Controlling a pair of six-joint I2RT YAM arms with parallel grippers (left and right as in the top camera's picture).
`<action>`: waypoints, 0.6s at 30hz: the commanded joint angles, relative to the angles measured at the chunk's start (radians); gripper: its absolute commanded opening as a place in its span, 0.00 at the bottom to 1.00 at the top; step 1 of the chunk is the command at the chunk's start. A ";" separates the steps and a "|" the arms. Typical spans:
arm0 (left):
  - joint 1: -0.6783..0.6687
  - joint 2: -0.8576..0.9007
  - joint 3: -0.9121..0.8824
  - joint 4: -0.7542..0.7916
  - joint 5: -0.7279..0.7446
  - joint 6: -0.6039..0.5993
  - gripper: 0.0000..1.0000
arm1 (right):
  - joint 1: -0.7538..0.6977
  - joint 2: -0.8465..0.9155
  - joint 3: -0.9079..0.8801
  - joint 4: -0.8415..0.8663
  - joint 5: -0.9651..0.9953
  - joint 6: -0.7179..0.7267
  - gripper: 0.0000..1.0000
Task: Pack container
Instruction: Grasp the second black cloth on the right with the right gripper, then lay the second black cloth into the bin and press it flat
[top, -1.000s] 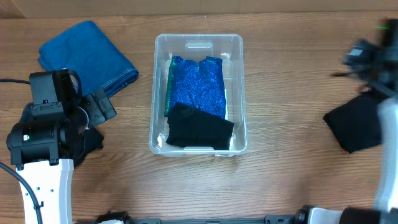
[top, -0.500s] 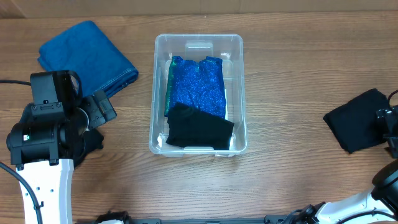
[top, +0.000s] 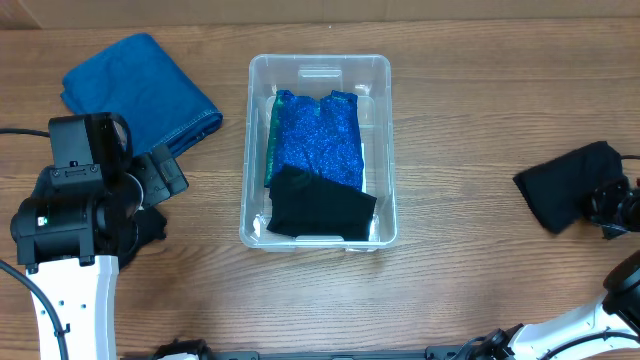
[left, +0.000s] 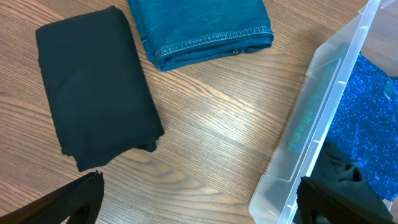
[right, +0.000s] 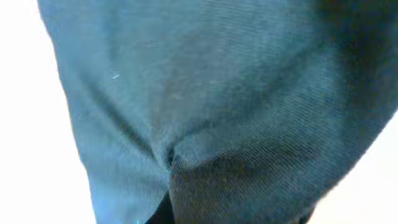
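Note:
The clear container (top: 318, 65) stands mid-table and holds a sparkly blue cloth (top: 318, 140) with a folded black cloth (top: 320, 208) on its near end. At the far right, my right gripper (top: 610, 205) is shut on a black cloth (top: 565, 190); that fabric (right: 236, 112) fills the right wrist view and hides the fingers. My left gripper (left: 202, 208) hangs open over bare wood, between another folded black cloth (left: 93, 87) and the container wall (left: 317, 118). Nothing is between its fingers.
A folded blue denim cloth (top: 140, 90) lies at the back left, its hem (left: 199, 28) showing in the left wrist view. The left arm (top: 75, 210) covers most of the black cloth on that side.
The right gripper has come down on the right black cloth and shut on it; the cloth has bunched and shifted slightly left. The left arm has not moved.

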 joint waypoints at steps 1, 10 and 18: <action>0.005 0.001 0.020 0.000 0.016 -0.017 1.00 | 0.036 -0.080 0.058 -0.018 -0.235 -0.058 0.04; 0.005 0.002 0.020 -0.003 0.016 -0.017 1.00 | 0.866 -0.433 0.408 -0.309 0.055 -0.506 0.04; 0.005 0.002 0.020 -0.003 0.016 -0.018 1.00 | 1.411 -0.383 0.395 -0.372 0.247 -0.657 0.04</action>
